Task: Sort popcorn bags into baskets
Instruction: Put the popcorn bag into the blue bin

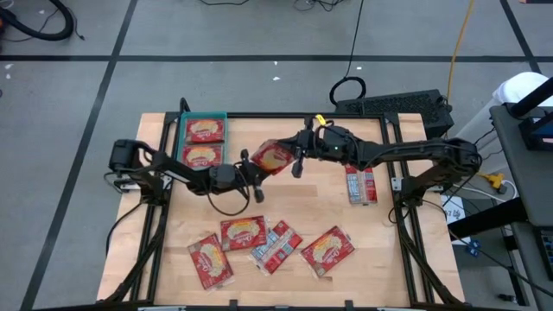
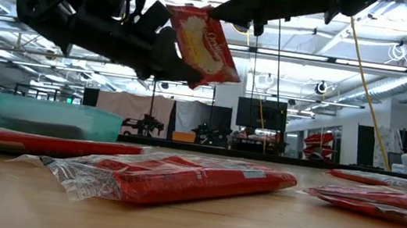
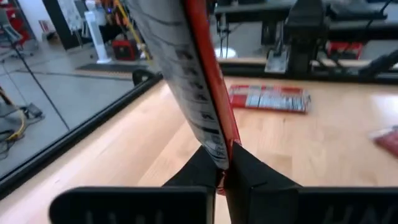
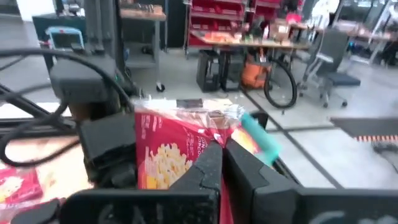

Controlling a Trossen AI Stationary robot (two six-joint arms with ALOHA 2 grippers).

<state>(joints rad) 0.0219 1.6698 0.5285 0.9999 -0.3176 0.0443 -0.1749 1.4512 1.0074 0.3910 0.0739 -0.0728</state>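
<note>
One red popcorn bag (image 1: 273, 157) hangs in the air over the table's middle, between my two grippers. My left gripper (image 1: 256, 166) is shut on its left side and my right gripper (image 1: 296, 155) on its right side. In the low view the bag (image 2: 201, 41) is tilted, well above the table. The teal basket (image 1: 183, 138) stands at the far left with two bags (image 1: 205, 130) lying flat in it. Several more bags (image 1: 242, 233) lie flat near the front edge. My left gripper pinches the bag's lower left edge (image 3: 219, 157) between its two fingers, coming about level from the table's left. The bag stands edge-on up out of the fingers, lifted clear of the table. My right gripper pinches the bag's upper right edge (image 4: 214, 138) between its two fingers, coming about level from the table's right. The bag is clear of the table and tilted, its printed face (image 2: 198, 34) toward the near side.
A silvery-faced bag (image 1: 360, 185) lies at the right of the table and also shows in the left wrist view (image 3: 268, 98). Front-edge bags (image 2: 171, 177) lie low in the low view. Bare wood (image 1: 285, 203) lies beneath the held bag. A black frame (image 1: 393, 164) borders the table.
</note>
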